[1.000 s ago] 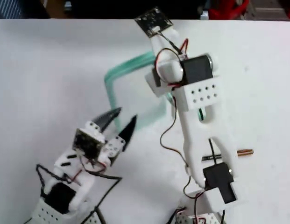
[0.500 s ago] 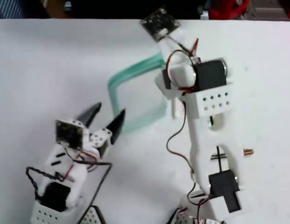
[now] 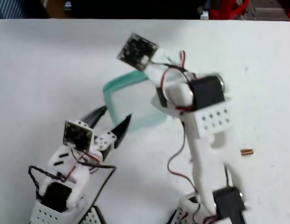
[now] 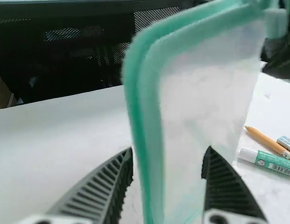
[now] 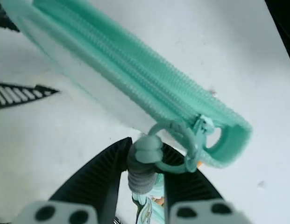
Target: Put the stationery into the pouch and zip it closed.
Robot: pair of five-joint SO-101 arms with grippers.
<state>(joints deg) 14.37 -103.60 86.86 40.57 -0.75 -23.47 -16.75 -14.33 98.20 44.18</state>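
The translucent pouch (image 3: 133, 100) with its teal zip edge (image 5: 135, 77) stands tilted up off the white table. My right gripper (image 5: 145, 150) is shut on the zip pull (image 5: 145, 151) at the pouch's end. My left gripper (image 4: 169, 155) is open, its black fingers (image 3: 120, 127) on either side of the pouch's near corner; whether they touch it I cannot tell. A pencil (image 4: 264, 140), a glue stick (image 4: 266, 161) and a small eraser (image 4: 286, 142) lie on the table beyond the pouch. The pencil's end (image 3: 246, 152) pokes out beside the right arm.
The right arm's white body (image 3: 208, 140) lies over the table's middle right and hides most of the stationery. The table's far edge (image 3: 65, 19) runs along the back, with dark floor behind it.
The right arm swung left and dragged the pouch's zip end with it, so the pouch shifted left. The left gripper swung left, then came partway back around the pouch's near corner.
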